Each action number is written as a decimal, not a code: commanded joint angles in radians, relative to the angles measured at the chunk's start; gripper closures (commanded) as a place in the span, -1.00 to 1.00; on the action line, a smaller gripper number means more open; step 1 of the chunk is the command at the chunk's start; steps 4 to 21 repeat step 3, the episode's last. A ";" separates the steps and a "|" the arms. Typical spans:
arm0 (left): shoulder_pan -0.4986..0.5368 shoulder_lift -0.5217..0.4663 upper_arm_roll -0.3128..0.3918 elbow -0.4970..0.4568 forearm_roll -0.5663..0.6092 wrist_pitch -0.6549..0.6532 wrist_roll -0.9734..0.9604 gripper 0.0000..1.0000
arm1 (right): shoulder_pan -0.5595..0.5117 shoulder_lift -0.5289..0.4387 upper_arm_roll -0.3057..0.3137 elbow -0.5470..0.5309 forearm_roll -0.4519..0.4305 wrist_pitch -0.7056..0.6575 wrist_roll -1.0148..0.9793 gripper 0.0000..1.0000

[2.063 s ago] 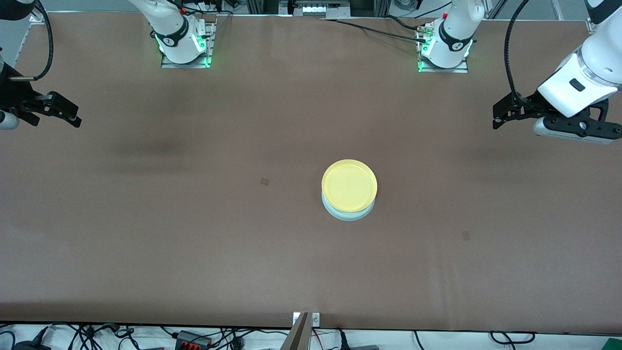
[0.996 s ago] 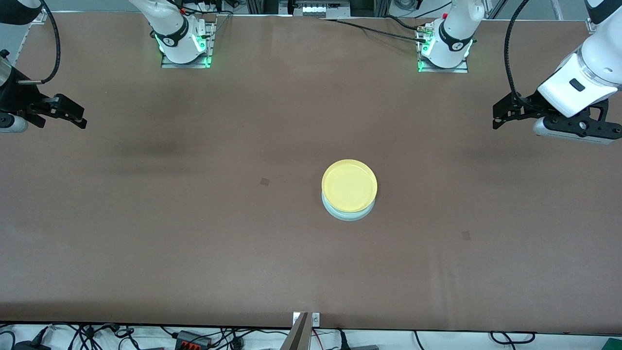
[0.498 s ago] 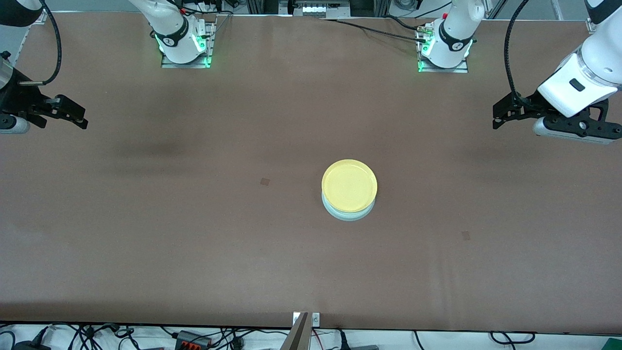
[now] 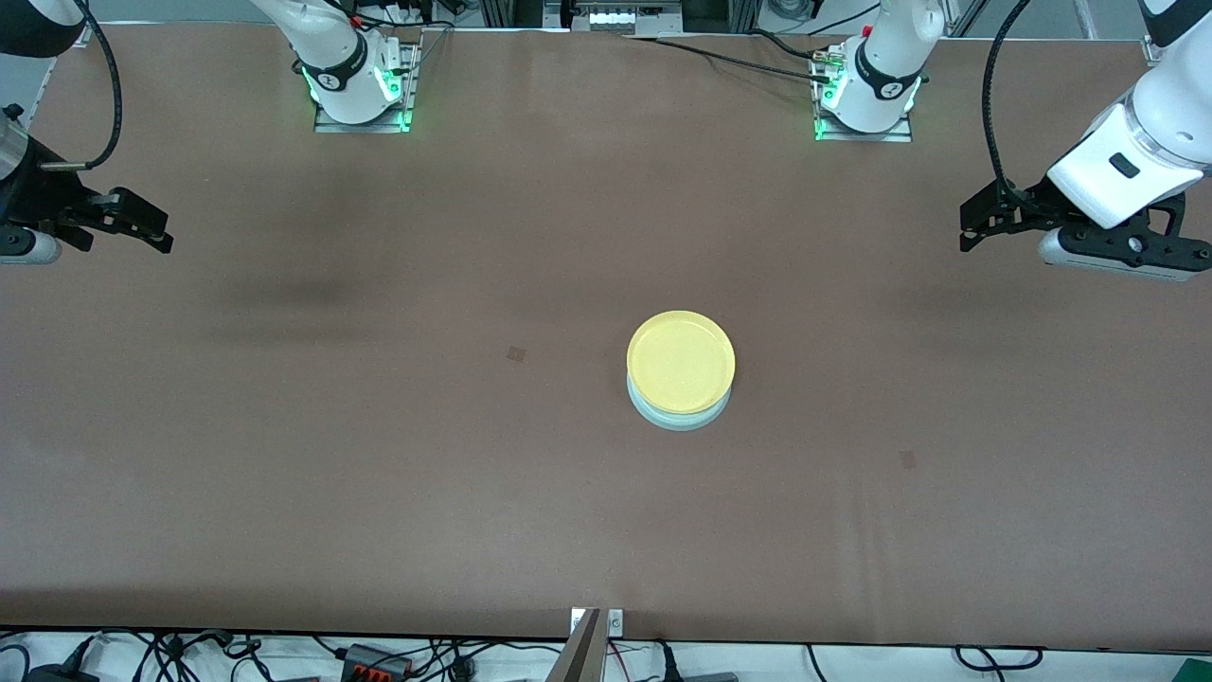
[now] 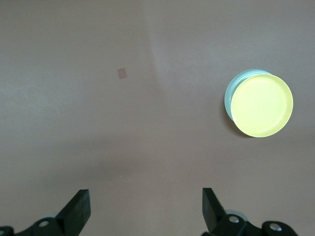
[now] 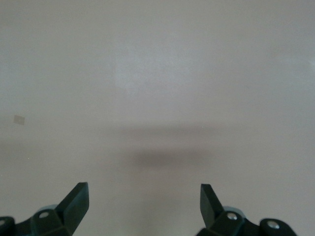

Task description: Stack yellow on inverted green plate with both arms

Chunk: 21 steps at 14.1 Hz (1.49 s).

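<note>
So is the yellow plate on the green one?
On: yellow plate sits rim-up atop the green plate, whose edge shows beneath it.

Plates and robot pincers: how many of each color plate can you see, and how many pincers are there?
Yellow plate, stacked on top: 1
Green plate, underneath it: 1
Pincers, both open and empty, the left pincer and the right pincer each over its own end of the table: 2
Total: 4

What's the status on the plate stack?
Left gripper open, right gripper open, both over table ends. Yellow plate sits on green plate. Nothing in the way.
</note>
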 commanded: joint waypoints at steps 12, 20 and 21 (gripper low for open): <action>0.005 -0.018 -0.006 -0.014 0.010 0.005 0.002 -1.00 | -0.004 -0.004 0.002 0.000 -0.015 -0.012 -0.014 -1.00; 0.005 -0.018 -0.006 -0.014 0.010 0.005 0.002 -1.00 | -0.004 -0.004 0.002 0.000 -0.015 -0.012 -0.014 -1.00; 0.005 -0.018 -0.006 -0.014 0.010 0.005 0.002 -1.00 | -0.004 -0.004 0.002 0.000 -0.015 -0.012 -0.014 -1.00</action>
